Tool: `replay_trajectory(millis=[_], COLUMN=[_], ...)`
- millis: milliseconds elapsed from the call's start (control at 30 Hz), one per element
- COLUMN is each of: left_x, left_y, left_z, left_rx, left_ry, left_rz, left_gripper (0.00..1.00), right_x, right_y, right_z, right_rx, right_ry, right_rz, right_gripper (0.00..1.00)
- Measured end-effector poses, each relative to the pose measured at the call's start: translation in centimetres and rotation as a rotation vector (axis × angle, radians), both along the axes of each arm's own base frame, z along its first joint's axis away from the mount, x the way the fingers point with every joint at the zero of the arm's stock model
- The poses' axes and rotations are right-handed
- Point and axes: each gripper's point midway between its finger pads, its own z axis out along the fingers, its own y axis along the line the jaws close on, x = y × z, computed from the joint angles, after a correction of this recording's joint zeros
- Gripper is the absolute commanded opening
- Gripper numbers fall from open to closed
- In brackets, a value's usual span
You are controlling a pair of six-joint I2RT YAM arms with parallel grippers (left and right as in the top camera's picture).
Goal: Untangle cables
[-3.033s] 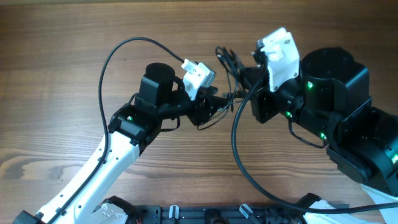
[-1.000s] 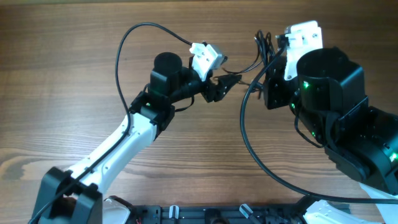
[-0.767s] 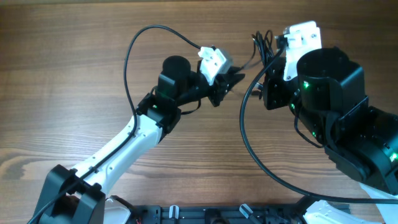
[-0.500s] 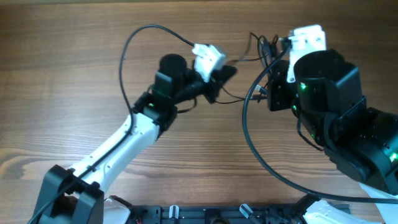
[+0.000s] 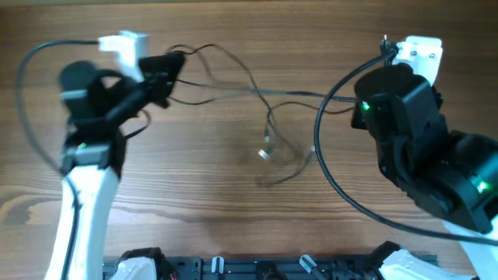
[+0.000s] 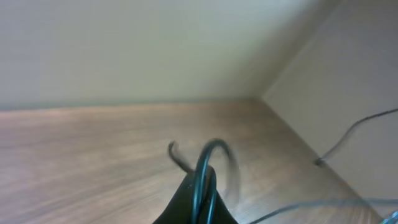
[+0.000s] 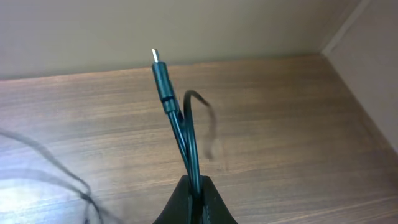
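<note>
We are counting two arms and two grippers, and between them a loose run of thin dark cables (image 5: 264,92). We cannot tell how many there are, since the strands are crossing and blurring, but at least two are stretching side by side across the table (image 5: 233,225). The left gripper (image 5: 175,61) is sitting toward the far left of the table with its fingers closed tight on a small loop of the cables. The left wrist view is showing that loop, blurred, standing up out of the fingertips. The right gripper (image 7: 194,186) is at the far right, mostly hidden under its own wrist from overhead. Its wrist view is showing the fingers pinched together on a doubled strand, with one plug (image 7: 159,67) pointing up above them. From the stretched part, slack loops are trailing toward the middle of the table, and a second, silvery plug end (image 5: 264,153) is lying there on the wood. We are also counting two thicker black leads, one per arm: the left lead (image 5: 22,93) is arching around the left arm, and the right lead (image 5: 323,163) is sweeping down just beside the slack loops. Bare wood is showing on both sides of the strands, widest between the arms toward the near edge, where a black rail (image 5: 257,268) is running. In both wrist views the far edge of the table is meeting a pale wall (image 7: 186,25), with a corner showing at the right.
</note>
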Motion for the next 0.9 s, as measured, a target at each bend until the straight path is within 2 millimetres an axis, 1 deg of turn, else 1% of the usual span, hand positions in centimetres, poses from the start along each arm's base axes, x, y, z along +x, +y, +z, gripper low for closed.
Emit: replay_trajectory(millis=[100, 167, 233, 267, 300, 333, 367, 400, 433, 467, 500, 567, 600, 633, 700, 900], left_x=[-2.0, -3.4, -4.6, -5.1, -5.5, -5.9, -6.1, -6.2, -6.3, -6.3, -6.4, -6.5, -6.5, -6.5, -6.5, -6.5], left_y=[2.3, 3.4, 4.2, 4.2, 4.2, 4.2, 4.2, 4.3, 4.3, 4.3, 4.2, 4.1, 4.1, 4.0, 4.0, 4.0], left_z=[3.0, 5.0, 6.5, 7.0, 7.5, 7.9, 8.1, 8.2, 8.2, 8.2, 8.2, 8.1, 8.1, 8.1, 8.1, 8.1], left_rx=[-0.012, -0.016, -0.018, -0.018, -0.017, -0.018, -0.017, -0.017, -0.017, -0.018, -0.019, -0.021, -0.021, -0.021, -0.021, -0.022], left_ry=[-0.069, -0.119, -0.158, -0.173, -0.186, -0.198, -0.204, -0.207, -0.208, -0.207, -0.205, -0.203, -0.203, -0.203, -0.203, -0.202], left_rz=[0.036, 0.066, 0.092, 0.097, 0.099, 0.102, 0.104, 0.106, 0.107, 0.101, 0.095, 0.085, 0.082, 0.081, 0.078, 0.077], left_gripper=[0.04, 0.04, 0.04, 0.04, 0.04, 0.04, 0.04, 0.04, 0.04, 0.04, 0.04, 0.04, 0.04, 0.04, 0.04, 0.04], right_x=[0.7, 1.4, 2.2, 2.6, 2.8, 3.6, 4.2, 5.0, 6.4, 6.9, 7.3, 7.3, 7.0, 6.8, 6.5, 5.8], right_y=[-0.3, -0.8, -1.3, -1.3, -1.3, -1.1, -0.6, 0.1, 2.1, 3.5, 5.5, 9.2, 10.5, 11.5, 12.2, 10.9], right_z=[-0.7, -1.3, -2.2, -2.7, -2.9, -3.8, -4.1, -4.4, -5.1, -5.8, -6.7, -8.3, -9.0, -9.5, -10.1, -11.2], right_rx=[-0.004, -0.017, -0.025, -0.026, -0.024, -0.020, -0.020, -0.015, -0.006, -0.005, -0.001, 0.018, 0.029, 0.035, 0.037, -0.004], right_ry=[0.021, 0.043, 0.073, 0.089, 0.097, 0.123, 0.133, 0.137, 0.161, 0.190, 0.227, 0.292, 0.318, 0.337, 0.361, 0.424], right_rz=[-0.028, -0.054, -0.081, -0.087, -0.089, -0.089, -0.066, -0.026, 0.085, 0.174, 0.291, 0.521, 0.609, 0.669, 0.714, 0.679], right_gripper=[0.04, 0.04, 0.05, 0.17, 0.59, 0.92, 1.00, 1.00, 1.00, 1.00, 1.00, 1.00, 1.00, 1.00, 1.00, 1.00])
